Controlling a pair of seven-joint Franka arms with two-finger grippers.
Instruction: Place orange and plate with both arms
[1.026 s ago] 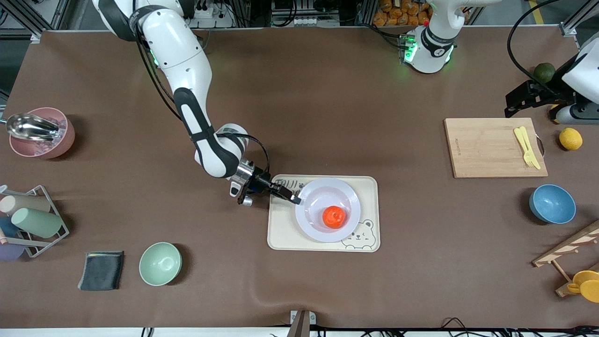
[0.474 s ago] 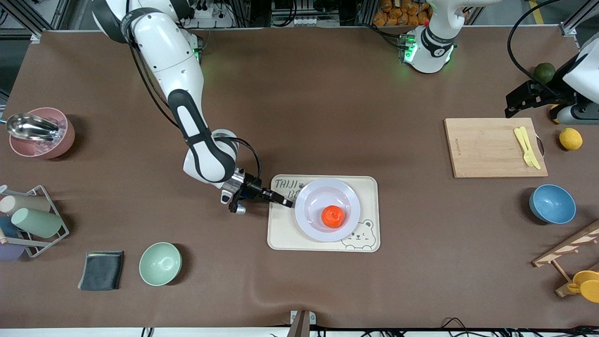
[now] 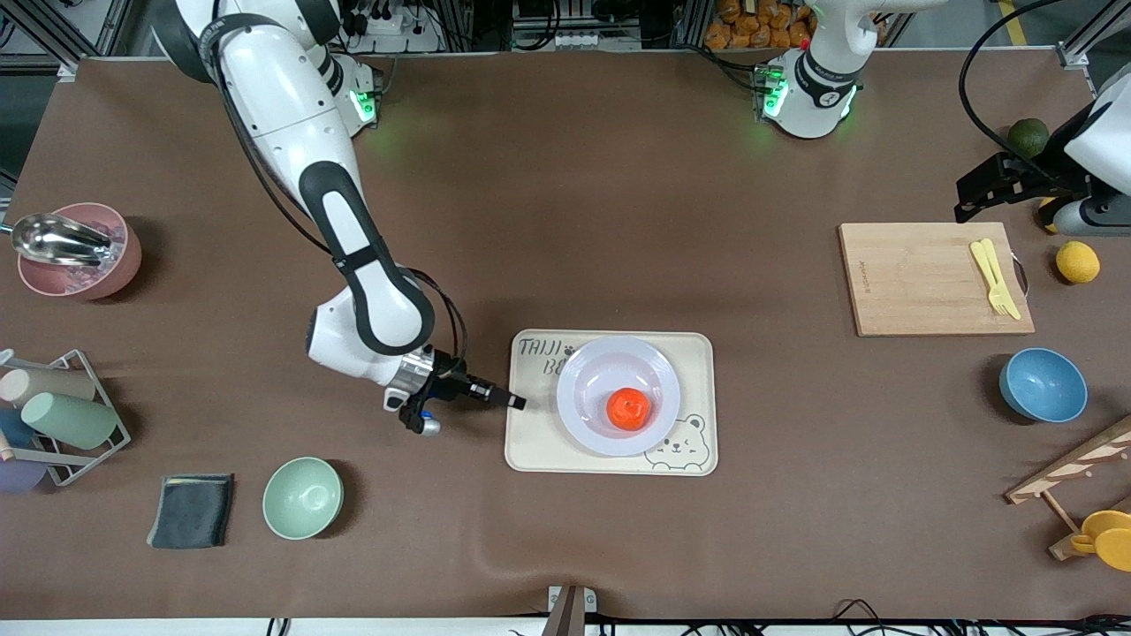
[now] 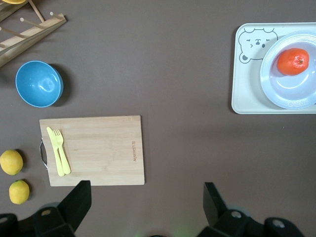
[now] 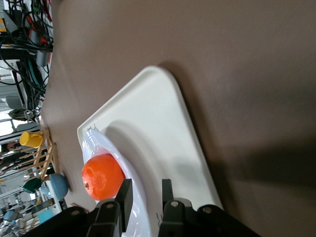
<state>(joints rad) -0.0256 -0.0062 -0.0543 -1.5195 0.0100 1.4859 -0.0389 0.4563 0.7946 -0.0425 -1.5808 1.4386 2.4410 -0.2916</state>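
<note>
The orange [image 3: 629, 409] lies in the lavender-white plate [image 3: 583, 433], which stands on a cream tray [image 3: 539, 442] in the middle of the table. My right gripper [image 3: 517, 403] is low over the tray's edge at the right arm's end, a short way from the plate's rim, with its fingers slightly apart and empty. The right wrist view shows the orange [image 5: 101, 176], the plate [image 5: 98, 143] and the tray [image 5: 148, 123] ahead of my right gripper [image 5: 146, 183]. My left gripper [image 3: 972, 190] waits open above the table beside the cutting board, and its wrist view shows my left gripper [image 4: 146, 190], the orange [image 4: 293, 61] and the plate [image 4: 291, 91].
A wooden cutting board [image 3: 919, 283] with a yellow fork [image 3: 994, 276] lies at the left arm's end, with a blue bowl [image 3: 1043, 384], a lemon [image 3: 1077, 261] and a dark green fruit [image 3: 1028, 136] nearby. A mint bowl [image 3: 302, 497], grey cloth [image 3: 192, 510] and cup rack [image 3: 62, 415] sit at the right arm's end.
My right gripper has drawn back from the plate's rim toward the right arm's end of the table. The plate, orange and left arm have not moved.
</note>
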